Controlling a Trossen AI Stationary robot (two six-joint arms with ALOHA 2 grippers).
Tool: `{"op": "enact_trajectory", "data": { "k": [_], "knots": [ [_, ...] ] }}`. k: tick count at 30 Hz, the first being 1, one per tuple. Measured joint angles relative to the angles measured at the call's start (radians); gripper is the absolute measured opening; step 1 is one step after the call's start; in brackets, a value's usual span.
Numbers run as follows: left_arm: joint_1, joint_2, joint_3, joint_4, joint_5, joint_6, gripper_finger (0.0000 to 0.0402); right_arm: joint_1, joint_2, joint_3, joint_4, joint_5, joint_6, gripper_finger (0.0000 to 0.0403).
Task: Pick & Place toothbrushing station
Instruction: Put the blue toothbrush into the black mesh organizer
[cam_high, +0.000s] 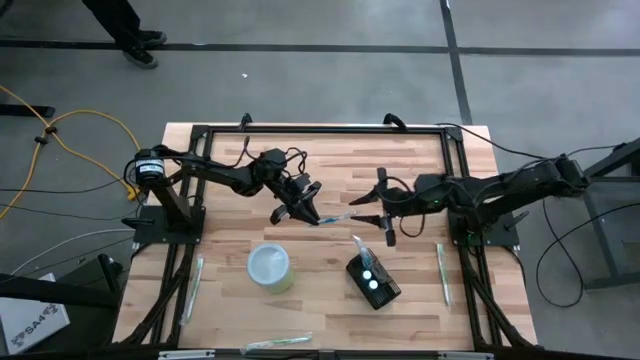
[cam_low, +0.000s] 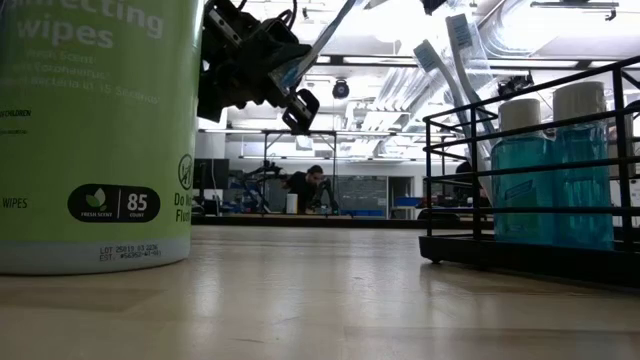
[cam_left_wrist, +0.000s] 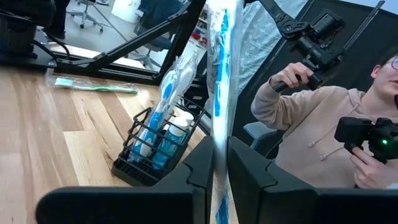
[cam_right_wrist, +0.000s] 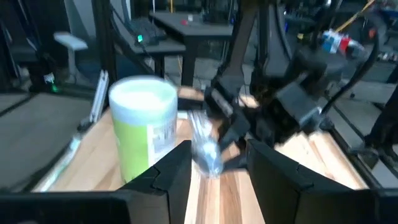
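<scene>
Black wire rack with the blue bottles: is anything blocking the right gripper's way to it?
Nothing visible does. The open right gripper straddles a clear-wrapped toothbrush pinched by the left gripper; the lime wipes canister stands beside the black wire rack.

I look down on a grey concrete floor (cam_high: 300, 90) crossed by dark lines, a yellow cable (cam_high: 70, 130) snaking beyond the surface's left edge; bright ceiling lights (cam_low: 400, 40) glare over distant desks (cam_low: 300, 215).
</scene>
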Motion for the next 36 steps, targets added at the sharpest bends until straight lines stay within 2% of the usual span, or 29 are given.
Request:
{"op": "enact_trajectory", "data": {
  "k": [23,27,34,36],
  "knots": [
    [0.0,0.0,0.0,0.0,0.013,0.0,0.0033,0.02,-0.016,-0.003,0.013,0.004,-0.008,0.0133],
    [0.0,0.0,0.0,0.0,0.013,0.0,0.0033,0.02,-0.016,-0.003,0.013,0.004,-0.008,0.0104],
    [0.001,0.0,0.0,-0.004,0.013,0.0,0.0033,0.02,-0.016,-0.003,0.014,0.001,-0.034,0.0019],
    [0.001,0.0,0.0,-0.003,0.013,0.0,0.0033,0.02,-0.017,-0.003,0.017,0.0,-0.04,0.0009]
  ]
}}
